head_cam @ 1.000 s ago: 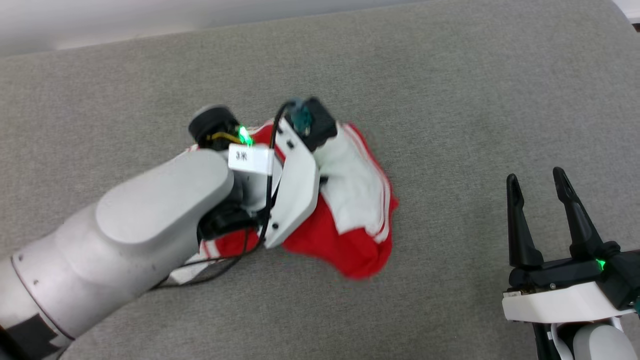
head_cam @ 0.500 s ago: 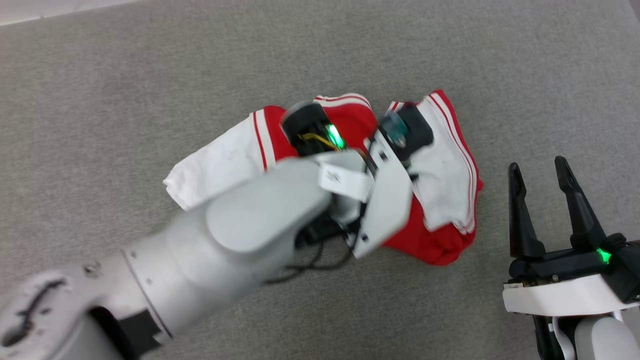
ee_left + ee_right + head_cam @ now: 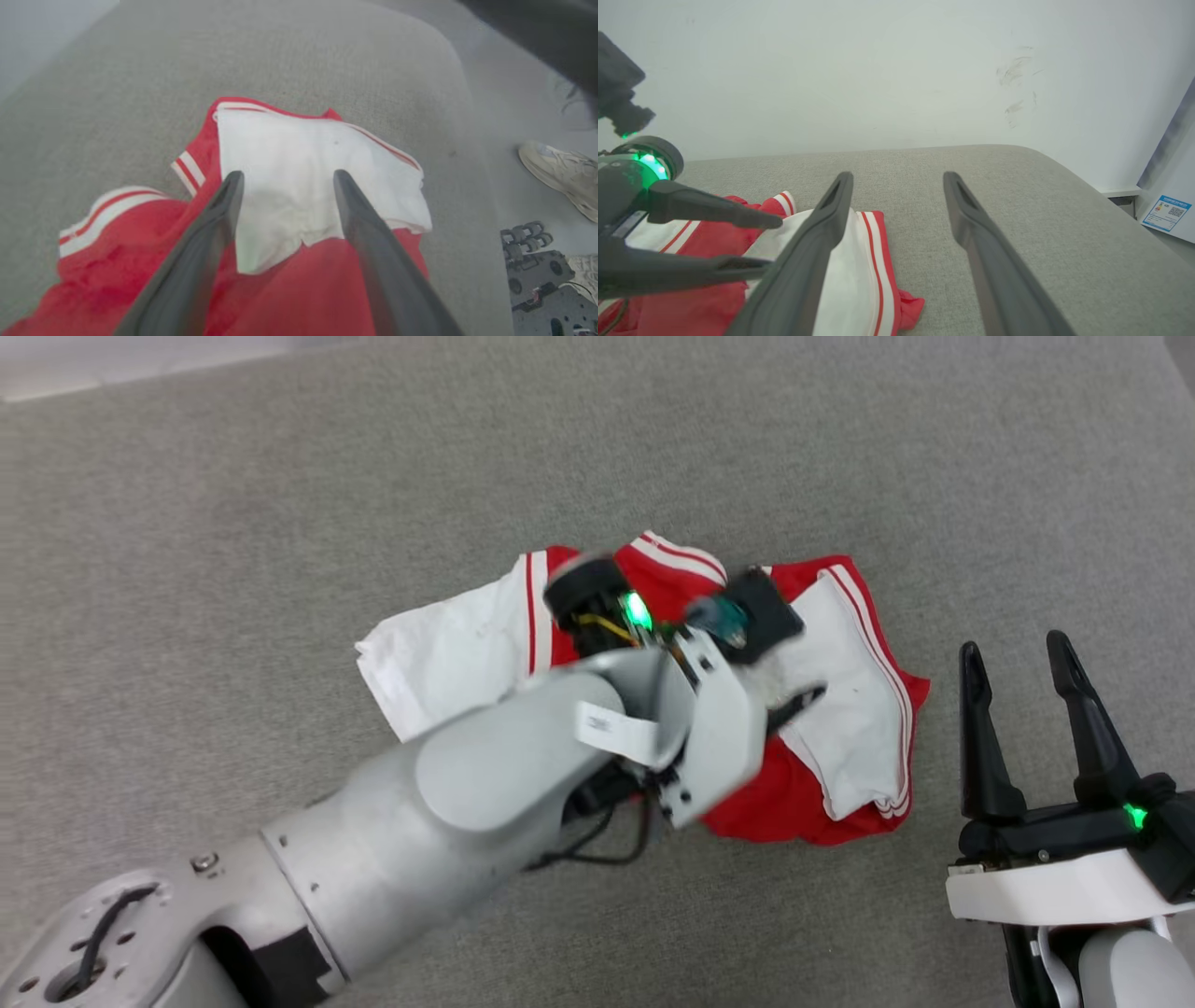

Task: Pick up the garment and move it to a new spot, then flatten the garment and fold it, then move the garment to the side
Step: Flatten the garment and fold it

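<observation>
Right gripper (image 3: 897, 175) spread wide; crumpled garment (image 3: 852, 280) nearby.

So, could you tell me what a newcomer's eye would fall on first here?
A bright red-and-white garment lies crumpled on the grey cushion. The left gripper hangs over its white sleeve, jaws apart; the right gripper sits at the head view's lower right, clear of it.

Plain indoor room, home-like: grey upholstered cushion (image 3: 840, 448) against scuffed white wall (image 3: 878, 70), sneaker (image 3: 560, 172) on floor (image 3: 507, 112).
</observation>
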Available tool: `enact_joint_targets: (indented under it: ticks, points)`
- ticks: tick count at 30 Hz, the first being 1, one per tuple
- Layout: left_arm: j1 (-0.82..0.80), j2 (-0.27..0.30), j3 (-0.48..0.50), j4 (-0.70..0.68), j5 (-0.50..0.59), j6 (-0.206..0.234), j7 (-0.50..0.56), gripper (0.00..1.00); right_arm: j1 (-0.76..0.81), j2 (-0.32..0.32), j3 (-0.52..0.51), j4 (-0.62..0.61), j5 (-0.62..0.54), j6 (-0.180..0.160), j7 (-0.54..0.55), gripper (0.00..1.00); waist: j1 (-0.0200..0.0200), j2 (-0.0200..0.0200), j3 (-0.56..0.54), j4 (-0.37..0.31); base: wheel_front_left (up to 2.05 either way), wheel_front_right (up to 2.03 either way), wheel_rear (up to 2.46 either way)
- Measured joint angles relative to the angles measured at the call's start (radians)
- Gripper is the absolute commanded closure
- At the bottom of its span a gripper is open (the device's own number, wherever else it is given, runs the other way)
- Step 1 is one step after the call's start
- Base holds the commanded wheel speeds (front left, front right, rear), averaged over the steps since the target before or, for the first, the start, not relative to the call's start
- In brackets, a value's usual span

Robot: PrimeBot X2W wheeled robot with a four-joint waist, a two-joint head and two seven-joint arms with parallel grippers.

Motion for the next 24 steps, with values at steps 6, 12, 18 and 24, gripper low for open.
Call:
enact_joint_targets:
  ticks: [6, 12, 18, 24]
  points:
    - [0.022, 0.031, 0.1, 0.051, 0.071, 0.099, -0.322, 0.0, 0.023, 0.0, -0.026, -0.012, -0.033, 0.0, 0.0, 0.0, 0.0, 0.0, -0.07, 0.031, 0.0, 0.0, 0.0]
    - [0.143, 0.132, 0.241, -0.013, 0.11, 0.298, -0.43, 0.0, 0.008, 0.0, -0.066, -0.065, -0.105, 0.0, 0.0, 0.0, -0.0001, 0.0, -0.133, 0.075, 0.0, 0.0, 0.0]
    - [0.335, 0.239, 0.429, -0.233, 0.236, 0.458, -0.434, 0.0, -0.053, -0.05, -0.085, -0.102, -0.147, 0.0, 0.0, 0.0, -0.0001, 0.0, -0.168, 0.106, 0.0, 0.0, 0.0]
    - [0.618, 0.285, 0.644, -0.398, 0.348, 0.571, -0.434, 0.0, -0.13, -0.192, -0.011, -0.048, -0.122, 0.0, 0.0, 0.0, -0.0001, 0.0, -0.193, 0.128, 0.0, 0.0, 0.0]
